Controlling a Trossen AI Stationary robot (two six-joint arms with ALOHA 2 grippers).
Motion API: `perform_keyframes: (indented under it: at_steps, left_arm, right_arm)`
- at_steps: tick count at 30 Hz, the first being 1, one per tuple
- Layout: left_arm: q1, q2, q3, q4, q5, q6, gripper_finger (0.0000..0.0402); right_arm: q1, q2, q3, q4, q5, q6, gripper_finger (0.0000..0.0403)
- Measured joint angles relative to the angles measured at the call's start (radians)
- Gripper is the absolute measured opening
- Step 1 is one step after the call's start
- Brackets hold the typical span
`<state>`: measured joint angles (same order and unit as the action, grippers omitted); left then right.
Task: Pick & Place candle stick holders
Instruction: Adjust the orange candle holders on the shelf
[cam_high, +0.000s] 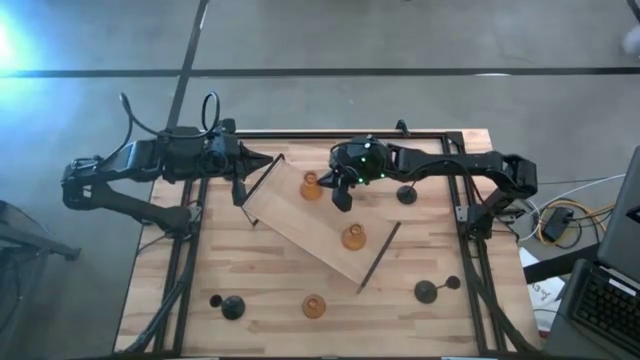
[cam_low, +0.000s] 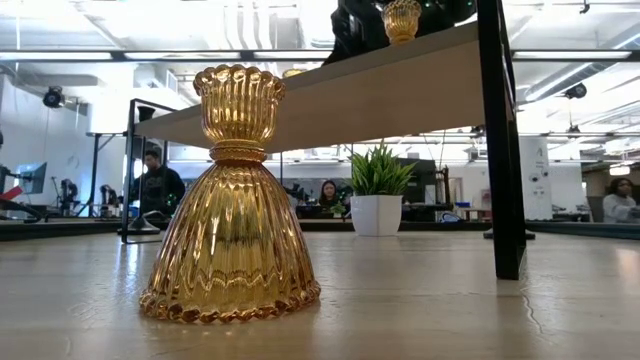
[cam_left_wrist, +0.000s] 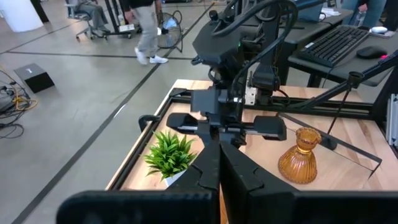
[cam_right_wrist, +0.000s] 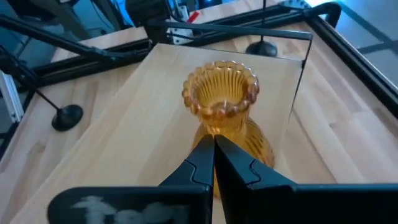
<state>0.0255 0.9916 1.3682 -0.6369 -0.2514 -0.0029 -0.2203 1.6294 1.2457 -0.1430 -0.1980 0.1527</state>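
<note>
Both grippers were closed tight and empty. The left gripper (cam_high: 240, 192) hung at the tray's (cam_high: 290, 225) far left end, beside its dark handle, fingers pressed together with nothing between them. The right gripper (cam_high: 343, 197) hovered over the tray, between the two amber holders standing on it: one (cam_high: 311, 186) near the far edge, one (cam_high: 353, 237) toward the near right handle. In the right wrist view its shut fingers (cam_right_wrist: 214, 163) sat just in front of an amber holder (cam_right_wrist: 225, 115), not gripping it.

A third amber holder (cam_high: 314, 306) stood on the table (cam_high: 270, 290) near the front edge, filling the low view. Black holders were scattered on the bare wood: one (cam_high: 232, 307) front left, one (cam_high: 425, 291) front right, one (cam_high: 406, 194) by the right arm.
</note>
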Motion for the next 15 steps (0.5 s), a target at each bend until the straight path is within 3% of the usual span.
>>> perform_keyframes:
  at_steps: [7,15]
  left_arm:
    - [0.000,0.000,0.000,-0.003,0.001,-0.001,0.0007]
    - [0.000,0.000,0.000,-0.044,0.007,-0.027,0.0005]
  right_arm:
    - [0.000,0.084,0.124,-0.045,-0.050,-0.022,0.0008]
    - [0.000,0.078,0.248,-0.355,-0.017,-0.078,0.0008]
